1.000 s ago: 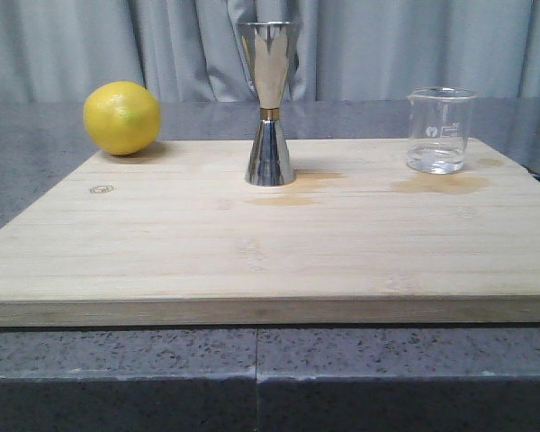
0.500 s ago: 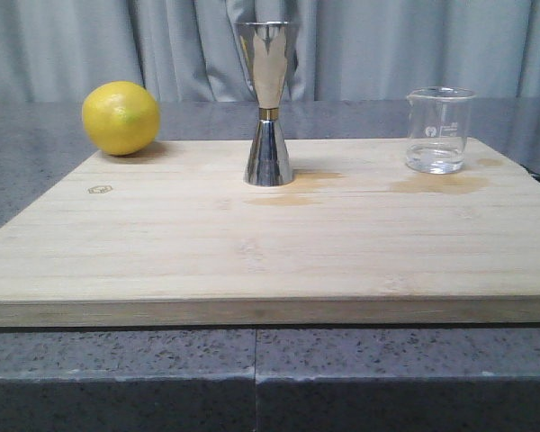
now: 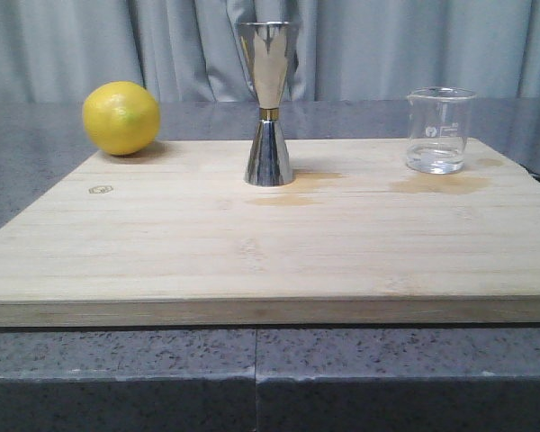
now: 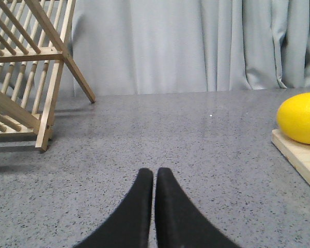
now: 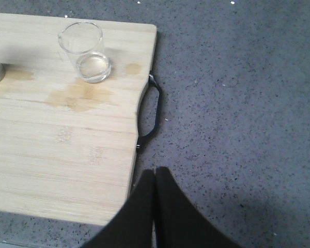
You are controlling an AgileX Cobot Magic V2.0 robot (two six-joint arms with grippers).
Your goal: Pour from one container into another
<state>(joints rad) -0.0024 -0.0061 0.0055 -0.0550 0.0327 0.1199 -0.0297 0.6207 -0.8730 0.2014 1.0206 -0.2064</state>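
The clear glass beaker (image 3: 440, 129) stands upright at the back right of the wooden board (image 3: 252, 243), a little clear liquid at its bottom. From the right wrist view the beaker (image 5: 84, 51) is far ahead of my right gripper (image 5: 154, 171), which is shut and empty over the counter beside the board's edge. The polished steel jigger (image 3: 269, 103) with a gold waist band stands upright at the board's back middle. My left gripper (image 4: 154, 171) is shut and empty over the grey counter, left of the board. Neither gripper shows in the front view.
A yellow lemon (image 3: 121, 118) sits at the board's back left corner, also the lemon (image 4: 301, 118) in the left wrist view. A wooden dish rack (image 4: 26, 67) stands further left. The board has a black handle (image 5: 150, 112) on its right edge and damp stains (image 3: 436, 184).
None of the objects or grippers has visibly moved; only a tiny shift of the front view.
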